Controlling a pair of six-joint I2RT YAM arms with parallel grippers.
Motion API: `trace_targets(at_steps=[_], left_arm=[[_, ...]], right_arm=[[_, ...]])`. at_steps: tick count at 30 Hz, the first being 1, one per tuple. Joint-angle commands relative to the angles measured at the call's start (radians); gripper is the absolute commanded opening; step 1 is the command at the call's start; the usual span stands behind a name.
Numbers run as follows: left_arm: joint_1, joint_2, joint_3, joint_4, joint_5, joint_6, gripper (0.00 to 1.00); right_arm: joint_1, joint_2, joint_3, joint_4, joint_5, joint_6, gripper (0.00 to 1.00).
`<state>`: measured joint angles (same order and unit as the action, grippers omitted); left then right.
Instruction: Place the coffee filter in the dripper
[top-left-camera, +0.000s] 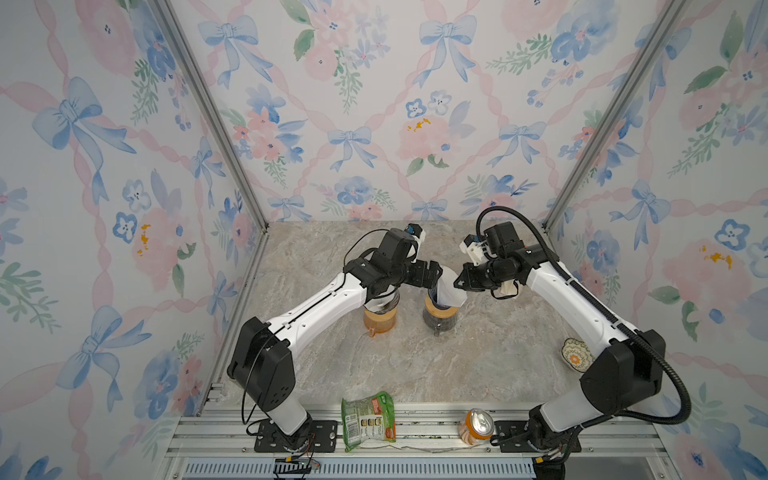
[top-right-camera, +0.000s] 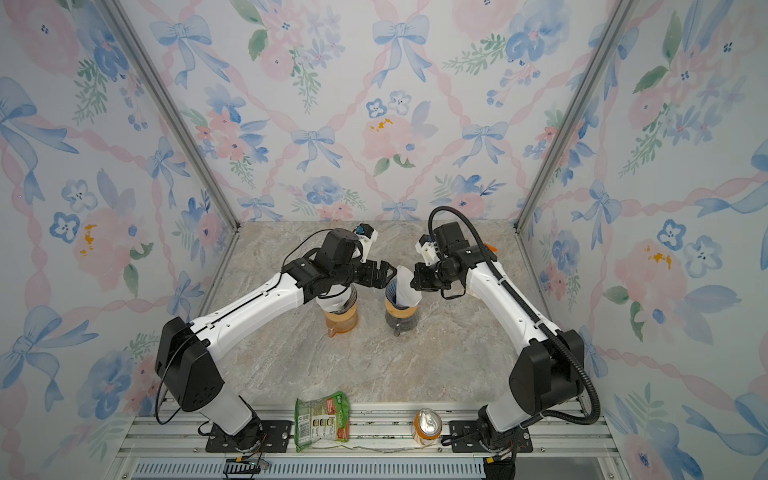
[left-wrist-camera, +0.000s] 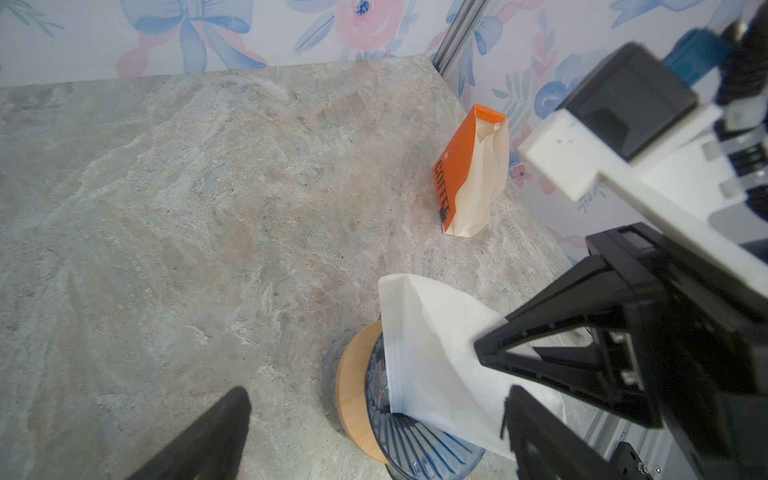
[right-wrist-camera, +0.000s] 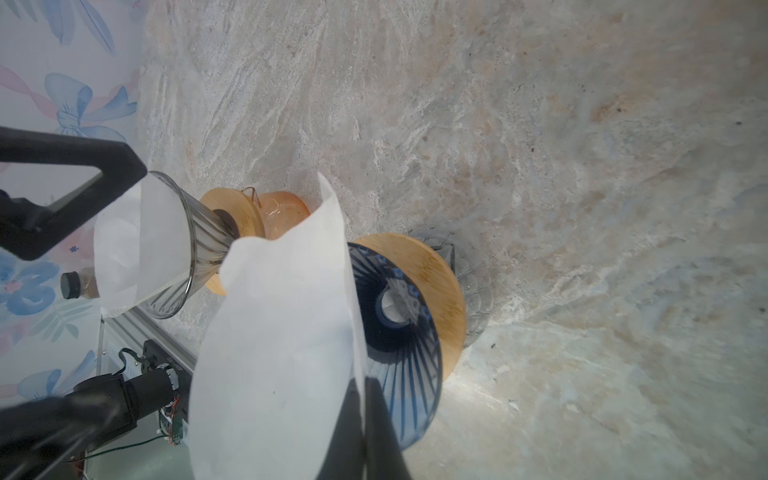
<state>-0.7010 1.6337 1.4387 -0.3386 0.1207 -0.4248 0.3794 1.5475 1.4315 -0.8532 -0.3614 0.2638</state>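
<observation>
Your right end effector (top-left-camera: 458, 283) is clamped on the white paper cone coffee filter (top-left-camera: 451, 287). Below it, the filter's tip sits inside the blue ribbed glass dripper (right-wrist-camera: 411, 365) with a wooden collar, tilted, its upper edge well above the rim. Your left end effector (top-left-camera: 436, 274) is spread wide just across the filter. Can't tell if it touches.

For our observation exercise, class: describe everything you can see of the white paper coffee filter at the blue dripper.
The coffee filter is a thin white paper cone, flattened and slightly creased, with a crimped seam along one edge. It stands tilted, its lower end inside the ribbed blue dripper, its wide end sticking up past the rim. The right end effector is shut on one edge.
</observation>
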Motion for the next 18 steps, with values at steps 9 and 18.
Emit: trace_targets(at_steps=[9, 18], left_arm=[[-0.005, 0.028, 0.034, 0.003, 0.037, -0.032, 0.88], [-0.005, 0.059, 0.016, 0.003, 0.066, -0.048, 0.61]], right_arm=[[0.151, -0.086, -0.016, 0.051, 0.268, 0.16, 0.0], [0.155, -0.072, -0.062, 0.107, 0.27, 0.223, 0.0]])
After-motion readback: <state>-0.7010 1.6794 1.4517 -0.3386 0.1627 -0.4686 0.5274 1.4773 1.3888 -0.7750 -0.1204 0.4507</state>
